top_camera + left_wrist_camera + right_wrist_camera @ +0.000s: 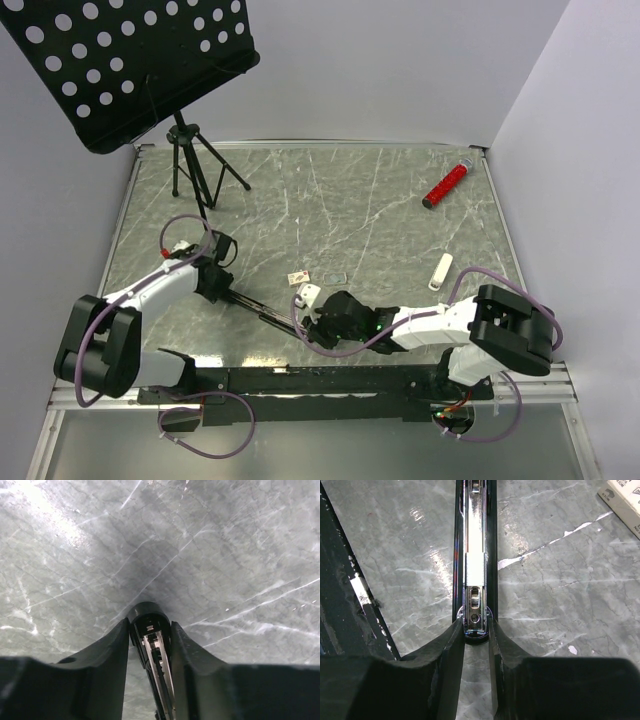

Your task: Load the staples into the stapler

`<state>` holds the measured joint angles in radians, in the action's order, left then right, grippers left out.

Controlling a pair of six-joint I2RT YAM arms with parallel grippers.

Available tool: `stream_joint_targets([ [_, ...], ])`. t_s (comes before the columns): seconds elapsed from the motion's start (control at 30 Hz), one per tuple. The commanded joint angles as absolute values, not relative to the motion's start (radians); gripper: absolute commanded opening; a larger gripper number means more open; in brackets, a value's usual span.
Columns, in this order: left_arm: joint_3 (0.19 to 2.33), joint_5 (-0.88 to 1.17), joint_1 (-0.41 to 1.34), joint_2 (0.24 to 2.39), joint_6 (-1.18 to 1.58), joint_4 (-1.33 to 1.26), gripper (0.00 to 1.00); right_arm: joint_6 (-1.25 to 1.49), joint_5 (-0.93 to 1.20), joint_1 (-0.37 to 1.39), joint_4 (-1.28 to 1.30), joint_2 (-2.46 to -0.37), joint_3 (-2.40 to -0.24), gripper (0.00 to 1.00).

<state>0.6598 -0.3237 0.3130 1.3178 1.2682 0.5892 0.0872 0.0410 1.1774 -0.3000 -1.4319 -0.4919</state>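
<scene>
Filling most of the top view is 1 grey marble-look table point(400, 220), smooth w/ white veins. At upper left stands 1 black music stand point(130, 60), a flat sheet punched w/ round holes, on a thin tripod point(185, 165). 2 white-and-black arms point(160, 285) come in from the bottom edge. Btwn them, lower ctr, lies 1 stapler point(262, 310): a slim black bar opened out long, running diagonally from the left gripper point(222, 287) to the right gripper point(308, 322). In the left wrist view, 2 matte black fingers point(112, 655) pinch the stapler's rounded black end. In the right wrist view, 2 fingers point(447, 665) pinch the other end, where a shiny chrome rail shows, w/ a duller silvery block partway up. At upper right 1 red cylinder point(446, 185) lies flat. Right of ctr lies 1 white rounded bar point(441, 270). Just above the stapler, ctr, sits 1 flat cream staples box point(298, 275) w/ reddish print. Near it on its right, not touching, is 1 small greyish rectangular tray point(333, 277).
</scene>
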Motion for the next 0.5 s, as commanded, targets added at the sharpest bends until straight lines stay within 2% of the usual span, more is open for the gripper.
stream_joint_targets([
  [0.0,0.706,-0.373,0.307,1.341,1.287,0.612,0.27,0.095,0.025,1.196,-0.305,-1.451,-0.512,0.26],
  [0.2,0.71,-0.347,0.313,1.267,1.301,0.659,0.15,0.117,0.002,1.206,-0.31,-1.451,-0.522,0.18],
  [0.47,0.675,-0.341,0.454,1.037,1.468,0.745,0.18,0.167,-0.023,1.21,-0.344,-1.494,-0.552,0.13],
])
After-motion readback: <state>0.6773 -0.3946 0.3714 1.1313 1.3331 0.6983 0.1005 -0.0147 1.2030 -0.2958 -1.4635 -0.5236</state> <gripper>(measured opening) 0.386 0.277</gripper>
